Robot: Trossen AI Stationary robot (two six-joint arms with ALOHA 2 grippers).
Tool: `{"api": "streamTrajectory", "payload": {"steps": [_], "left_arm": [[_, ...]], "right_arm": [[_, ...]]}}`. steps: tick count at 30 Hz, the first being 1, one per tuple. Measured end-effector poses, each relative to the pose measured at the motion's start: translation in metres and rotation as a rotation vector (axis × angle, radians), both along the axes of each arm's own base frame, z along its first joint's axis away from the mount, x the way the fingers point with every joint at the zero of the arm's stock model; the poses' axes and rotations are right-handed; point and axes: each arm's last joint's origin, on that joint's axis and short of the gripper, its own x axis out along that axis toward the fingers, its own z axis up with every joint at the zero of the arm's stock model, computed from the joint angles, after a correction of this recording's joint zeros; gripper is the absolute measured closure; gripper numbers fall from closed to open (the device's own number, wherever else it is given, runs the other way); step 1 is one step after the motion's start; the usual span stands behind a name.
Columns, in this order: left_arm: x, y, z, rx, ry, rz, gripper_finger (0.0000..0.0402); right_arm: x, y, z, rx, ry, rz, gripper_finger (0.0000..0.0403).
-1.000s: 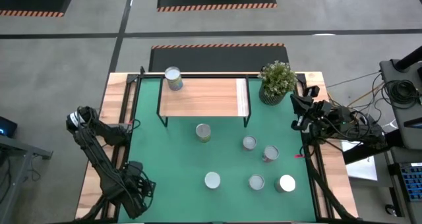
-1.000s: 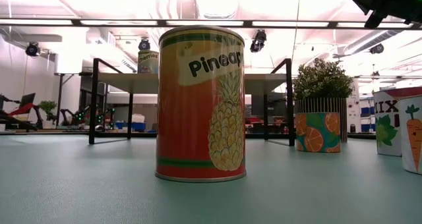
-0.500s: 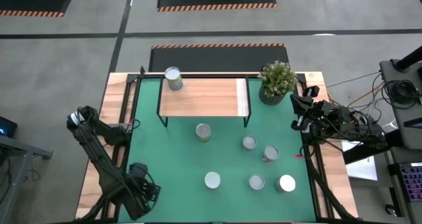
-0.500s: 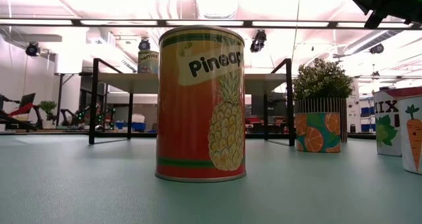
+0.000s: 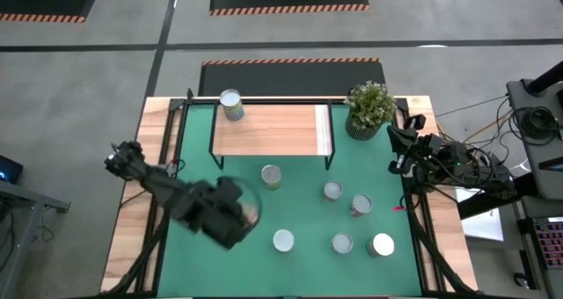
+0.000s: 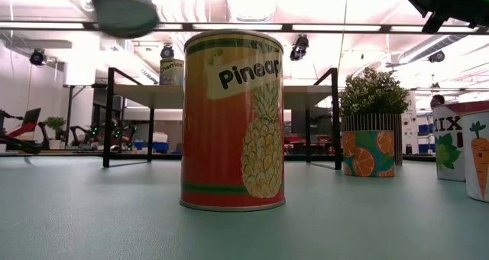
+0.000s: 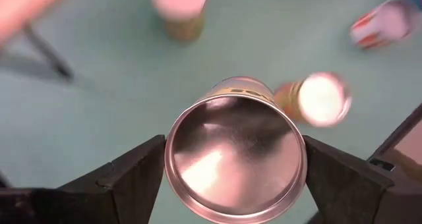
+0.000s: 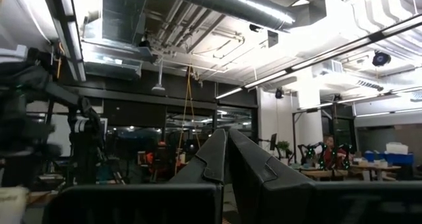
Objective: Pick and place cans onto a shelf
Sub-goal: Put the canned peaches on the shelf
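My left gripper (image 5: 230, 213) hangs over the green mat's near left part, shut on a silver-topped can (image 7: 235, 159). In the low view that can (image 6: 122, 8) shows high up, clear of the mat. One can (image 5: 230, 104) stands on the light-wood shelf (image 5: 273, 130) at its far left corner. Several more cans stand on their bases on the mat, among them one (image 5: 271, 176) before the shelf and the pineapple can (image 6: 233, 122). My right gripper (image 8: 226, 151) waits shut at the table's right edge (image 5: 400, 149), pointing up into the room. My left gripper pinches the can's round side wall (image 7: 170, 168) between its two fingers (image 7: 132, 174), one on each side, just below the top rim. The fingers come slanting down from above. The can is lifted clear of the mat, its silvery top toward the wrist.
A potted green plant (image 5: 369, 108) stands to the right of the shelf. Cans cluster at the mat's near right (image 5: 361, 204), (image 5: 341, 244), (image 5: 382, 244), and another (image 5: 282, 240) sits just right of my left gripper. The mat's left part (image 5: 189, 158) lies bare.
My left gripper has risen from the table's near left corner and swung toward the middle and the far side, rolling its wrist, most of it in the last half second. The can goes with it, lifted well above the mat.
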Motion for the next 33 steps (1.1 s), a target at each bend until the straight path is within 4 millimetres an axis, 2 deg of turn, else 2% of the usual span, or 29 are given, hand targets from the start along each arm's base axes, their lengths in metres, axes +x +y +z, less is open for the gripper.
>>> {"api": "streamTrajectory", "payload": {"steps": [3,8,15,21,25,29,33], "left_arm": [[0.018,0.023,0.018,0.04,-0.029,-0.078,0.0095],[0.043,0.062,0.037,0.127,-0.043,-0.202,0.0095],[0.06,0.122,0.054,0.236,-0.04,-0.271,0.0095],[0.061,0.174,0.053,0.229,-0.001,-0.198,0.0095],[0.059,0.2,0.049,0.185,0.017,-0.159,0.0095],[0.058,0.217,0.04,0.144,0.057,-0.16,0.0095],[0.052,0.221,0.036,0.106,0.079,-0.261,0.0095]], "right_arm": [[0.0,0.0,0.0,0.002,0.001,0.002,0.0394],[0.0,0.0,-0.001,0.004,0.006,0.002,0.0394],[0.001,0.0,-0.002,0.016,0.015,0.009,0.0394],[0.001,0.0,-0.002,0.021,0.013,0.012,0.0394],[0.002,0.0,-0.003,0.024,0.029,0.012,0.0394],[0.003,0.0,-0.004,0.033,0.041,0.017,0.0394],[0.003,0.0,-0.005,0.037,0.044,0.019,0.0394]]}}
